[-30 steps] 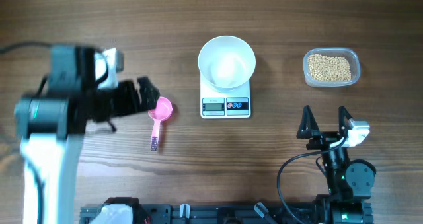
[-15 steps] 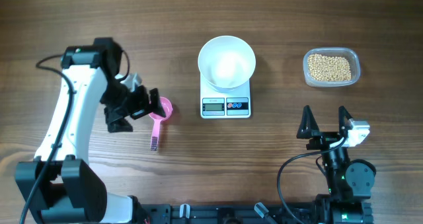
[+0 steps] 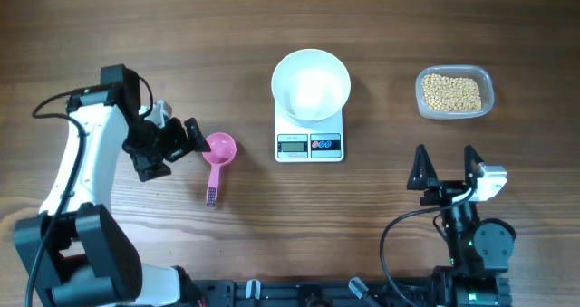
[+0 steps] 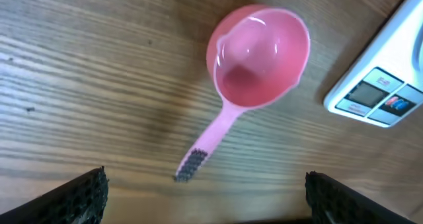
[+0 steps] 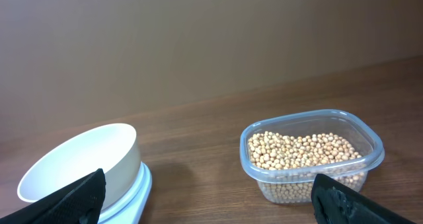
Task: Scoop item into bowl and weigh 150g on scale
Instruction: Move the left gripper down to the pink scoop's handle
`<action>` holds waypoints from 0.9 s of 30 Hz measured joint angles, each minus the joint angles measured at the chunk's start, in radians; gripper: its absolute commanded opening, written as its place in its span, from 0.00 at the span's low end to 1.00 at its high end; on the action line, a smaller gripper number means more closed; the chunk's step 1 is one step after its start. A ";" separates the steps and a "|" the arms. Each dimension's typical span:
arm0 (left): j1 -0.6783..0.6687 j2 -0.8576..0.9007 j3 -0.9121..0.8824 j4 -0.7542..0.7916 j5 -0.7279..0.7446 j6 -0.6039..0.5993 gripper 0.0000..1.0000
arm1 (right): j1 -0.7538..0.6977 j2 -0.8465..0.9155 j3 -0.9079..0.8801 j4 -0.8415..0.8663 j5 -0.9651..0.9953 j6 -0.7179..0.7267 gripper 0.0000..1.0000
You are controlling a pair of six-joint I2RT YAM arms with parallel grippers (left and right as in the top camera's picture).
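Coming down toward the small pink plastic scoop [image 3: 220, 150], the left gripper [image 3: 172, 151] hung wide open and empty.
Scooping had not begun: the small round tan beans [image 3: 452, 92] lay in the clear plastic tub [image 3: 488, 82], apart from the round white bowl [image 3: 311, 85] on the square white scale [image 3: 310, 145].

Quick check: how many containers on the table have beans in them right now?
1: the clear tub, right of the scale. The white bowl on the scale and the pink scoop left of it look empty.
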 measured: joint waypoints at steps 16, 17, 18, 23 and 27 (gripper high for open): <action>0.034 0.058 -0.066 0.063 0.047 0.011 0.91 | 0.000 0.000 0.000 0.000 0.000 0.000 1.00; 0.034 0.076 -0.069 0.063 0.059 0.017 0.90 | 0.000 0.000 0.000 0.000 0.000 0.000 1.00; 0.034 0.089 -0.073 0.063 0.068 0.021 0.91 | 0.000 0.000 0.000 0.000 0.000 0.000 1.00; 0.034 0.126 -0.101 0.063 0.127 0.061 0.88 | 0.000 0.000 0.000 0.000 0.000 0.000 1.00; 0.034 0.126 -0.133 0.079 0.154 0.088 0.81 | 0.000 0.000 0.000 0.000 0.000 0.000 1.00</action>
